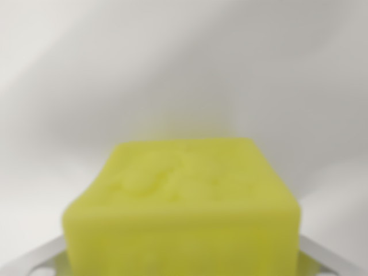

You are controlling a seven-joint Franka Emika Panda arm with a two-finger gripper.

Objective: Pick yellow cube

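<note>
While the wrist view is blurred throughout, its main contents can still be made out. At the lower left of the frame a pale grey finger of the gripper slants in towards the centre, its tip hidden behind the yellow cube. The cube fills the lower middle of the frame, very close to the lens, with its top face showing some faint raised relief and its front face running off the bottom edge. At the lower right a second pale finger mirrors the first, meeting the cube's right edge.

Both fingers seem to sit against the cube's sides, so the claw looks clamped on the cube, though the contact itself is too soft to see clearly. Behind and above it lies only a plain white surface with soft grey shadows.

By my judgement the grasp is made. Whether the cube has left the surface cannot be told from this view, so lifting it clear may be what remains.
</note>
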